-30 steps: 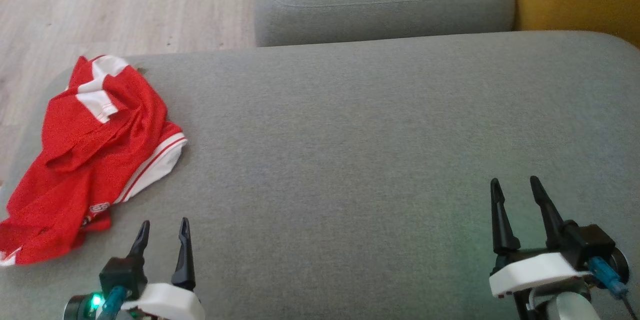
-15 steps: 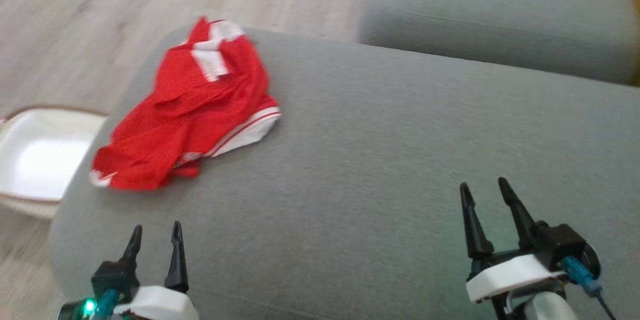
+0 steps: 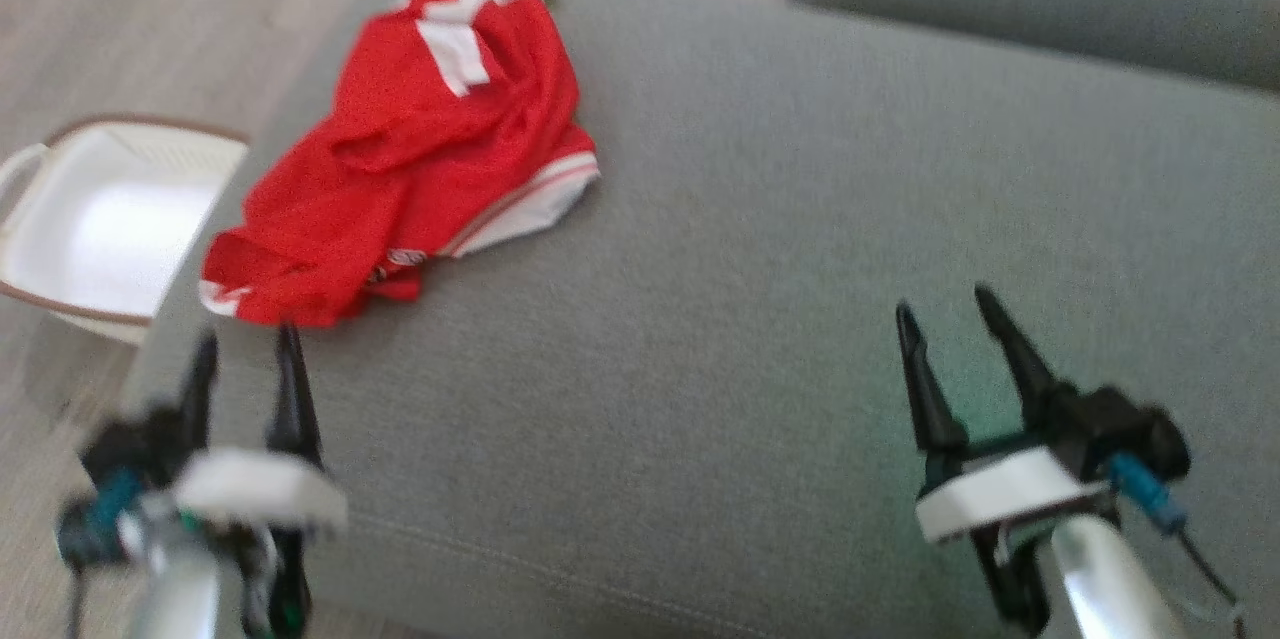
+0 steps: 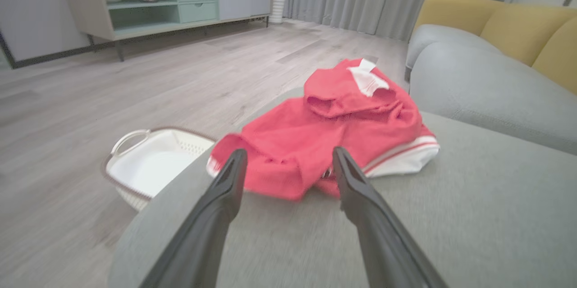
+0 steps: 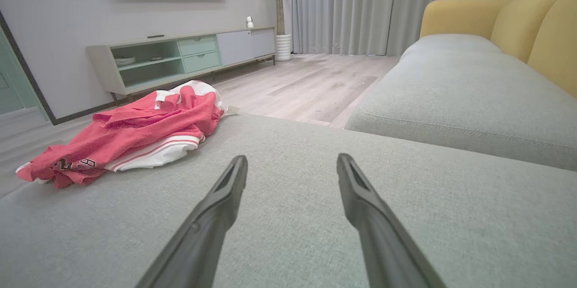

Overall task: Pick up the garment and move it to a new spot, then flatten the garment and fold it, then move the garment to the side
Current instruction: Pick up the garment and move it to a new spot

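Garment [image 3: 420, 149], a crumpled red-and-white jersey, lies far left on the grey fabric sofa seat [image 3: 760, 249]. I've swung left, so my left gripper [image 3: 245, 354], jaws spread, now lines up just short of it. Right gripper [image 3: 950, 309] spread, empty.

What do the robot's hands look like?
Each hand, the left gripper and the right gripper, has two long, black, pointy fingers like a beak. They sit on a white block, with a black box and a blue cable beside it. The arms are shiny silver.
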Robot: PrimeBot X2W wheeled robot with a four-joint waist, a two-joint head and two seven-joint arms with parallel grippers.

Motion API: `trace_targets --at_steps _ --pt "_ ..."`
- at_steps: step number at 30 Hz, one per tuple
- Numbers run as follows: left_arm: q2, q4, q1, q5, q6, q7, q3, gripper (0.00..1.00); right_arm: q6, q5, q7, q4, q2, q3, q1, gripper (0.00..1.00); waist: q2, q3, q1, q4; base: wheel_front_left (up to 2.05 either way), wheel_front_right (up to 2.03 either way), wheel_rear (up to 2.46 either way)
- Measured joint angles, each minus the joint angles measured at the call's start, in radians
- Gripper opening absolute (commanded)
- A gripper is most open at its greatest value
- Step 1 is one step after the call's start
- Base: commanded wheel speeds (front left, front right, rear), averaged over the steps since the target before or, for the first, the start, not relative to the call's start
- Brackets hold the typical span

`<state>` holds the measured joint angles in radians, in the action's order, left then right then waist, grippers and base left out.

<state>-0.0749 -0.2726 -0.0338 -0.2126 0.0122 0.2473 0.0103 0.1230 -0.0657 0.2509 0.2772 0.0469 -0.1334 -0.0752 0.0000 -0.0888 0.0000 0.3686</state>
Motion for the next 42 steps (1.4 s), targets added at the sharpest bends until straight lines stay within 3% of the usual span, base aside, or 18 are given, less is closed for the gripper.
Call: trace_targets --at_steps 7,13,20,23,24,25,34,42 --pt "-0.074 -0.075 -0.337 -0.061 -0.051 -0.122 0.032 1.00 0.000 0.033 0.000 -0.035 0.068 -0.003 -0.121 1.00 0.0000 -0.177 0.0000 -0.040 0.00 0.00 0.00" --pt "-0.154 -0.289 -0.615 -0.064 -0.074 -0.277 0.026 1.00 0.000 0.041 -0.015 -0.061 0.121 -0.024 -0.140 1.00 0.0000 -0.304 0.0000 -0.063 0.00 0.00 0.00" --pt "-0.168 -0.573 -0.794 -0.046 -0.076 -0.358 -0.010 1.00 0.000 0.040 -0.052 -0.122 0.142 -0.055 -0.140 1.00 0.0000 -0.346 0.0001 -0.098 0.00 0.00 0.00" --pt "-0.167 -0.669 -0.814 -0.046 -0.097 -0.372 -0.029 1.00 0.000 0.035 -0.066 -0.142 0.147 -0.063 -0.139 1.00 0.0000 -0.341 0.0000 -0.111 0.00 0.00 0.00" --pt "-0.167 -0.691 -0.816 -0.047 -0.102 -0.371 -0.034 0.86 0.000 0.031 -0.067 -0.148 0.147 -0.063 -0.138 1.00 0.0000 -0.338 0.0000 -0.114 0.00 0.00 0.00" --pt "-0.167 -0.710 -0.818 -0.047 -0.110 -0.368 -0.039 0.00 0.000 0.030 -0.067 -0.152 0.149 -0.062 -0.137 1.00 0.0000 -0.335 0.0000 -0.117 0.00 0.00 0.00" --pt "-0.205 -0.741 -0.893 -0.052 -0.137 -0.240 -0.108 0.00 0.000 -0.001 -0.051 -0.121 0.116 -0.064 -0.094 1.00 0.0000 -0.248 0.0000 -0.128 0.00 0.00 0.00" --pt "-0.225 -0.417 -0.977 -0.206 -0.137 -0.277 -0.300 0.00 0.000 -0.031 -0.014 -0.048 0.062 -0.076 -0.067 1.00 0.0000 -0.142 0.0000 -0.154 0.00 0.00 0.00"
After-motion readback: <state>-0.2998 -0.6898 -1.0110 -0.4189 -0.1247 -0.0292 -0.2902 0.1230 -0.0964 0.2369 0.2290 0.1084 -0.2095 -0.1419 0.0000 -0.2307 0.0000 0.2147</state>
